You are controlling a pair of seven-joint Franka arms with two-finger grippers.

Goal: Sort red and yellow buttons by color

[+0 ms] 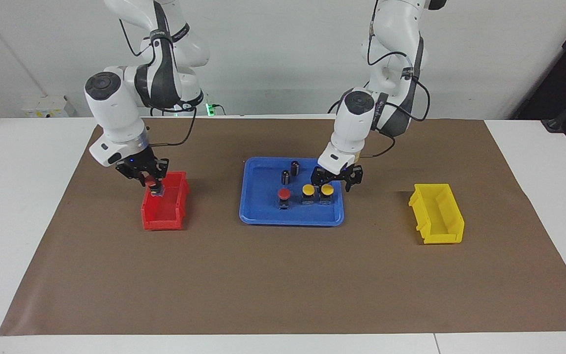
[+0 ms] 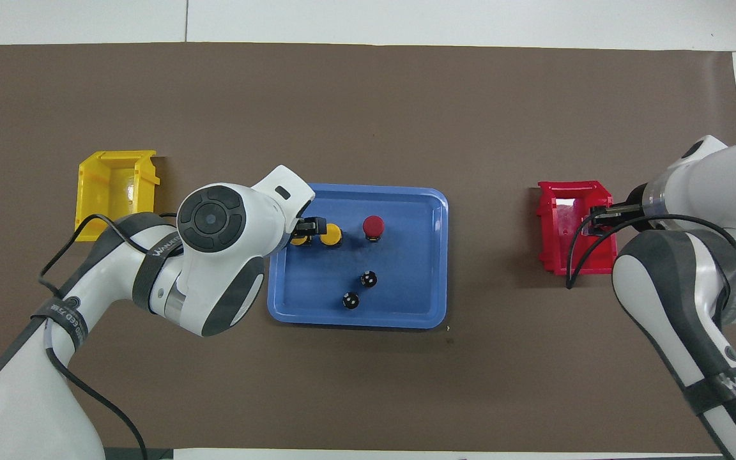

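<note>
On blue tray (image 1: 263,216): 1 red button (image 1: 284,195), 2 yellow buttons (image 1: 308,191) unsorted. Over red bin (image 1: 165,216): right gripper (image 1: 153,186) clamped on 2nd red button (image 1: 154,188), not yet dropped. Above tray's yellow pair: left gripper (image 1: 337,181), fingers spread, holding nothing. Yellow bin (image 1: 438,214) unfilled

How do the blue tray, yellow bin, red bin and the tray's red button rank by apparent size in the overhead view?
1. Blue tray, clearly largest.
2. Yellow bin and red bin: look alike; arms partly cover both.
3. Red button, smallest.
</note>
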